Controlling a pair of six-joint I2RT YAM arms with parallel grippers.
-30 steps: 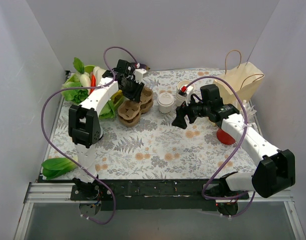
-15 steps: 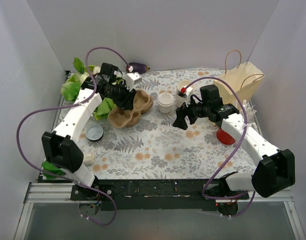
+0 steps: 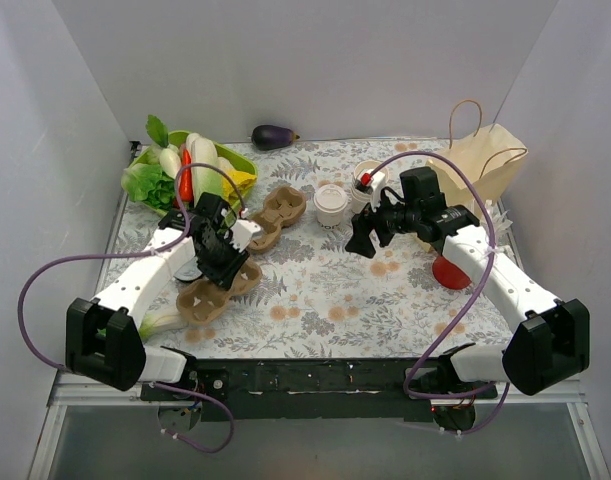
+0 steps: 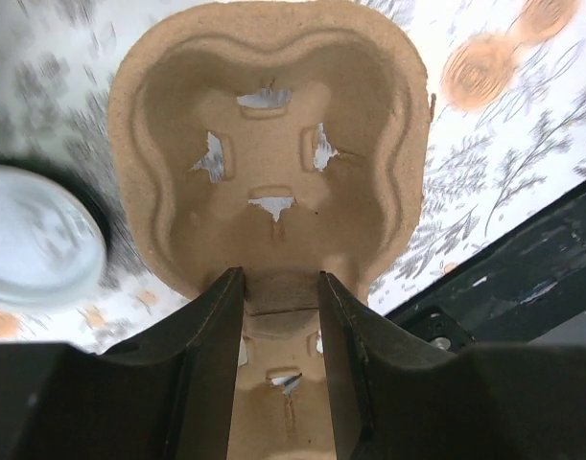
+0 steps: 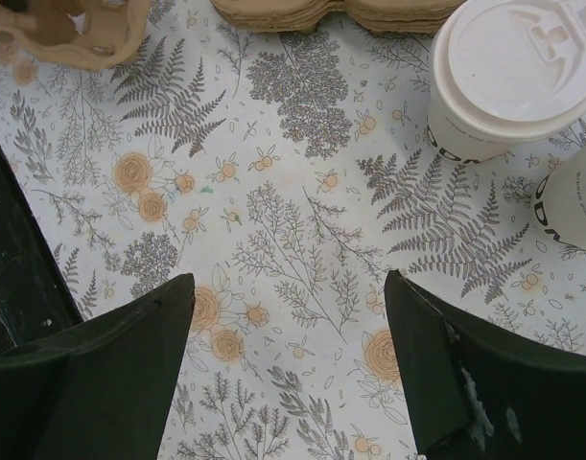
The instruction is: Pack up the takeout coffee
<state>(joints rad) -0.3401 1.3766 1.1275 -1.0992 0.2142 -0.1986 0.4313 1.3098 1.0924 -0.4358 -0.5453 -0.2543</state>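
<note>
The takeout coffee [image 3: 331,203], a cream cup with a white lid, stands upright at the back middle; it also shows in the right wrist view [image 5: 518,72]. My right gripper [image 3: 360,243] is open and empty just right of and in front of it, with bare tablecloth between its fingers [image 5: 288,283]. My left gripper [image 3: 223,268] is shut on the middle ridge of a brown pulp cup carrier [image 3: 207,293] at the front left. In the left wrist view the fingers [image 4: 208,326] pinch that carrier [image 4: 273,163].
A stack of carriers [image 3: 278,210] lies left of the coffee. Lidless cream cups [image 3: 366,184] stand to its right. A paper bag [image 3: 480,160] stands back right, a red cup [image 3: 449,271] under my right arm. Vegetables [image 3: 180,170], eggplant [image 3: 273,135], loose lid [image 4: 38,244].
My left arm has swung from the carrier stack at the back to the front left, carrying one carrier with it. The right arm and the coffee have not moved.
</note>
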